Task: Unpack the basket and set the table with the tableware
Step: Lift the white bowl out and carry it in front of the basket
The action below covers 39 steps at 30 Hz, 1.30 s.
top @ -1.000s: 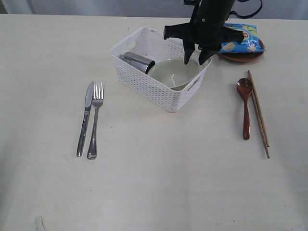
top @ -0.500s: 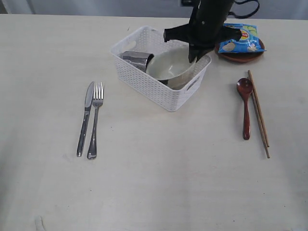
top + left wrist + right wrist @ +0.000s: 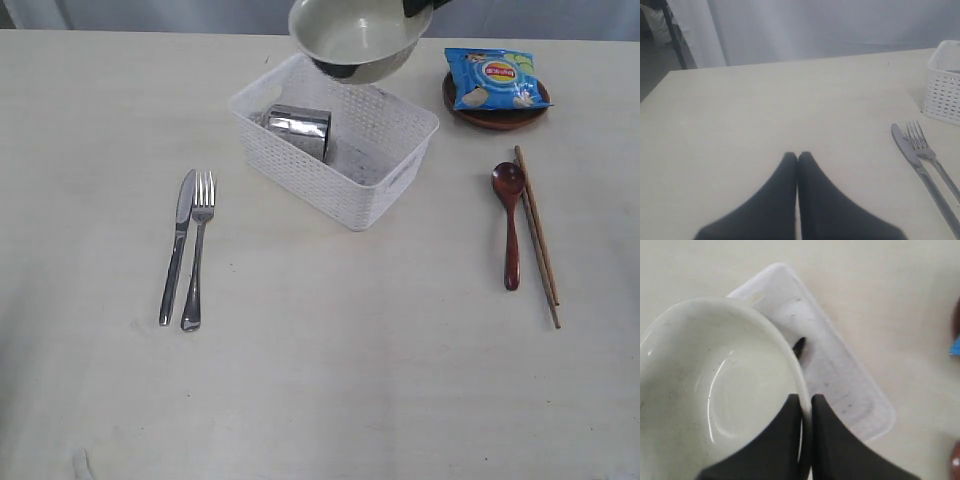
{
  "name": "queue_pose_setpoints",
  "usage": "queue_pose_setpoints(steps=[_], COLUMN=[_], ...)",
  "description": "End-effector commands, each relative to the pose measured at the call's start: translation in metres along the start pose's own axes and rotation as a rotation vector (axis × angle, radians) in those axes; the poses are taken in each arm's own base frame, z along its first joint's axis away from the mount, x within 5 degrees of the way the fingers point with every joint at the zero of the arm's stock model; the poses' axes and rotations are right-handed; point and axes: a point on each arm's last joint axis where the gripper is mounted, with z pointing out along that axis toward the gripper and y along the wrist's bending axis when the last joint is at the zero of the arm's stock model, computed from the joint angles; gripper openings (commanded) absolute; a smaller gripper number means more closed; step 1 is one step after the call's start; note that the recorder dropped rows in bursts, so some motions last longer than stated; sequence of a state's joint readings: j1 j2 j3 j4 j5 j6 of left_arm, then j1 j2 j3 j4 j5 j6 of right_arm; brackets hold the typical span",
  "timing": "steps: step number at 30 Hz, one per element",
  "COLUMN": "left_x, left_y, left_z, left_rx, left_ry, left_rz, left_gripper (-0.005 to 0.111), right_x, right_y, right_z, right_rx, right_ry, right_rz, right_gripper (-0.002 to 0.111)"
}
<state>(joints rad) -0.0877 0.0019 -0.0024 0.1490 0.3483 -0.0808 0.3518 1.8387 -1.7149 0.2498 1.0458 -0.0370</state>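
Your table point(image 3: 330, 380) carries: basket point(image 3: 310, 182) at far centre; knife point(image 3: 176, 250) and fork point(image 3: 196, 255) side by side on the left of the exterior view; spoon point(image 3: 511, 230) and chopsticks point(image 3: 538, 235) side by side on the right; plate point(image 3: 500, 120) beyond them.

Non-task items only:
- Chip bag point(image 3: 492, 78), exterior view, far right side near the back. Blue, lying flat with its printed face up and slightly skewed. Round red-and-yellow logo point(image 3: 494, 70) mid-pack, pale chip graphic toward its lower left corner, crimped ends.
- Blue sliver point(image 3: 956, 346) at the frame edge in the right wrist view. Too little showing to say what it is.
- Grey backdrop point(image 3: 150, 14) along the back. In the left wrist view it reads as a pale curtain point(image 3: 830, 25) with soft vertical folds.
- Dark slanted pole point(image 3: 674, 35) beside the curtain, dim grey floor point(image 3: 655, 65) below it.
- Small pale scrap point(image 3: 80, 463) near the bottom-left corner of the exterior view, blurred.
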Motion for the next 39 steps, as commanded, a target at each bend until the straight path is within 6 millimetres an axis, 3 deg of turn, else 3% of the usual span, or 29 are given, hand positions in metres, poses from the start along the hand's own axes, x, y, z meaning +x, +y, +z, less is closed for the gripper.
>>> queue_pose_setpoints(steps=[1,11,17,23,30,32,35,39], left_x=[0.000,0.000,0.000,0.000,0.000,0.000,0.000,0.000], left_y=[-0.001,-0.001,-0.001,-0.001,-0.001,-0.001,-0.001,0.000], left_z=[0.000,0.000,0.000,0.000,0.000,0.000,0.000,0.000], left_rx=[0.007,0.007,0.007,0.007,0.007,0.007,0.007,0.005], left_ry=[-0.002,-0.002,-0.002,-0.002,-0.002,-0.002,-0.002,-0.002], left_rz=[-0.006,-0.006,-0.006,-0.006,-0.006,-0.006,-0.006,0.001], left_gripper=[0.000,0.000,0.000,0.000,0.000,0.000,0.000,0.000], right_x=[0.015,0.100,0.131,0.126,0.110,0.109,0.111,0.117], right_y=[0.025,0.063,0.044,0.011,-0.037,-0.042,-0.034,-0.001], right_z=[0.009,0.071,0.101,0.117,0.111,0.109,0.107,0.110], right_rx=[-0.160,-0.184,-0.135,-0.083,-0.039,-0.058,-0.144,-0.244], right_ry=[0.064,0.254,0.323,0.284,0.168,0.175,0.202,0.246], right_rz=[-0.031,-0.115,-0.070,0.027,0.188,0.208,0.195,0.112], right_gripper=[-0.001,-0.001,-0.001,-0.001,-0.001,-0.001,-0.001,-0.001])
